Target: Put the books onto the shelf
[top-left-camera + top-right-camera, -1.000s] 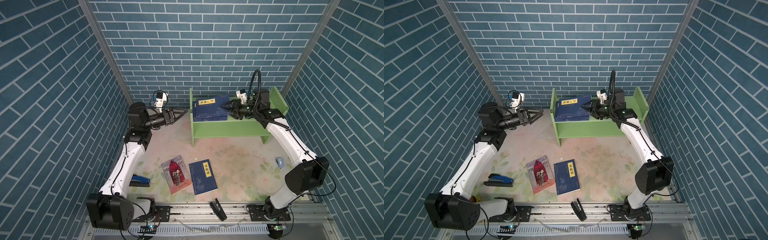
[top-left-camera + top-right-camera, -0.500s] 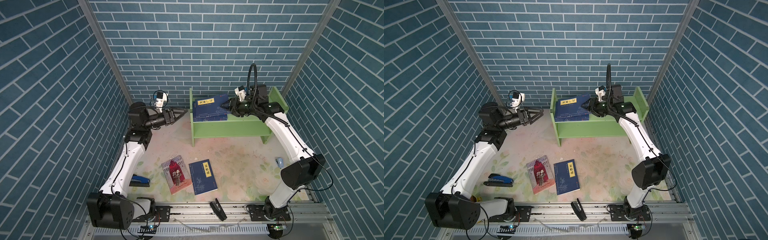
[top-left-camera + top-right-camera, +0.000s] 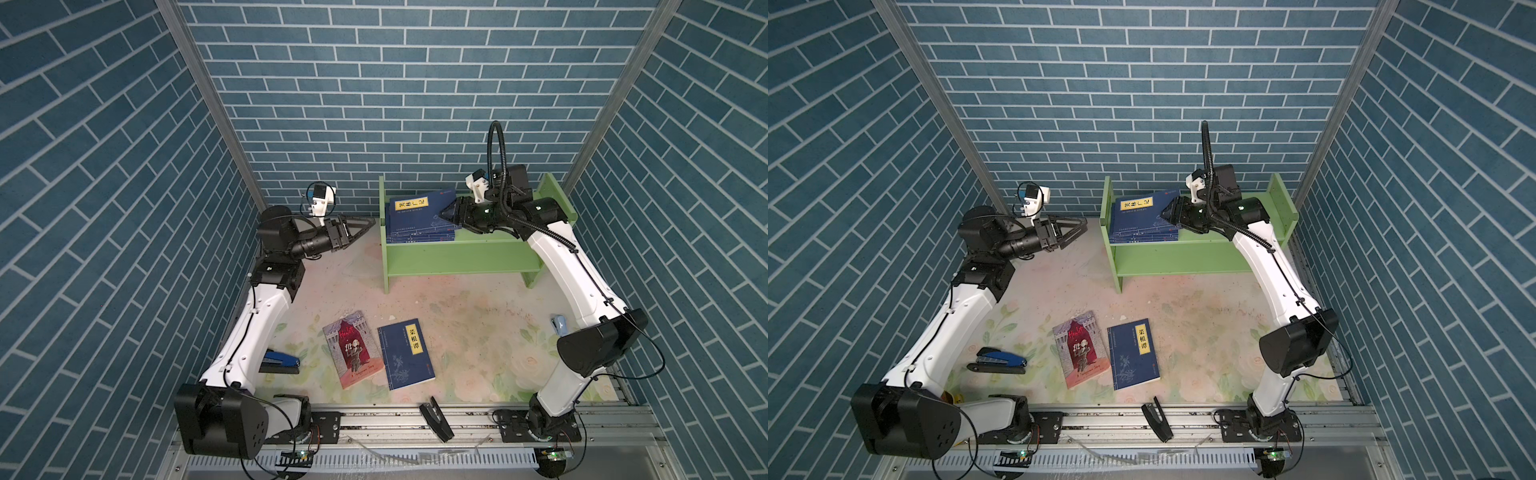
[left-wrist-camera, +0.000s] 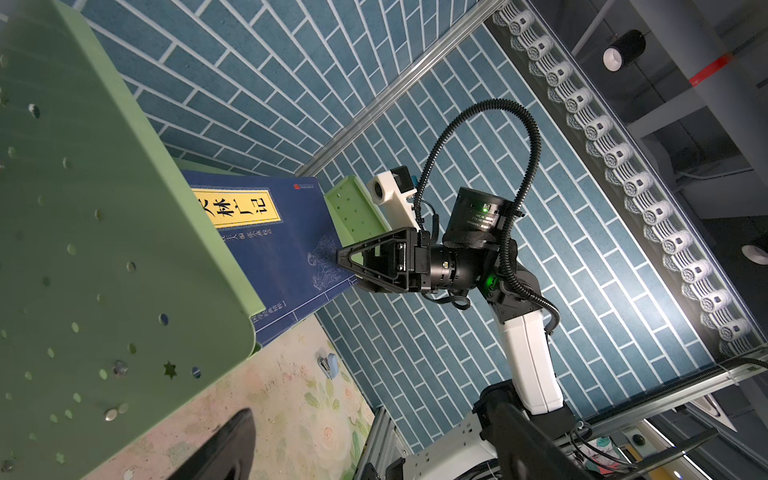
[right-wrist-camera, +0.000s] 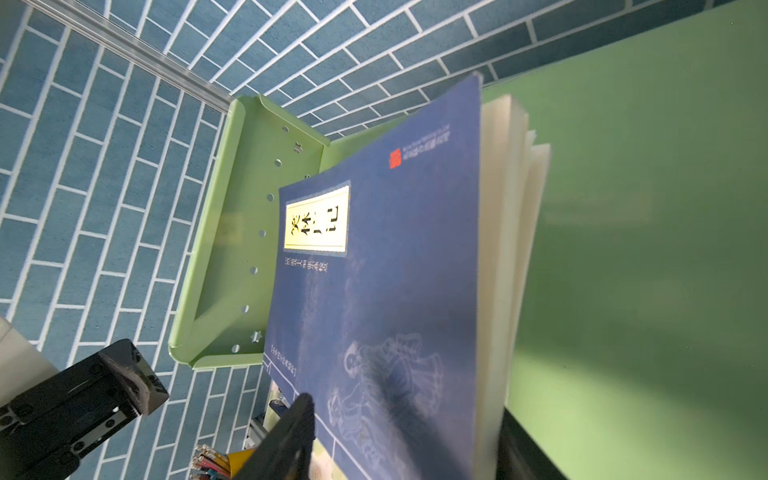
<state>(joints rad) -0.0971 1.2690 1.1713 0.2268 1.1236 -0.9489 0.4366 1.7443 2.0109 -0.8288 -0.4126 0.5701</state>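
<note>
A stack of dark blue books (image 3: 419,219), with a yellow title label on top, rests on the upper tier of the shelf (image 3: 457,254). It leans against the end panel nearer the left arm. The right jaws sit at the stack's free corner, one finger over the top cover; whether they grip it or merely bracket it cannot be told. The step in hand looks like settling this stack. Next, that arm would need to back off without dragging the covers askew. On the counter (image 3: 478,324), well apart from the shelf, the red-and-grey book (image 3: 353,349) and another dark blue book (image 3: 406,354) lie flat, side by side, not yet shelved. The left jaws hover wide apart and empty near the shelf's end panel.
</note>
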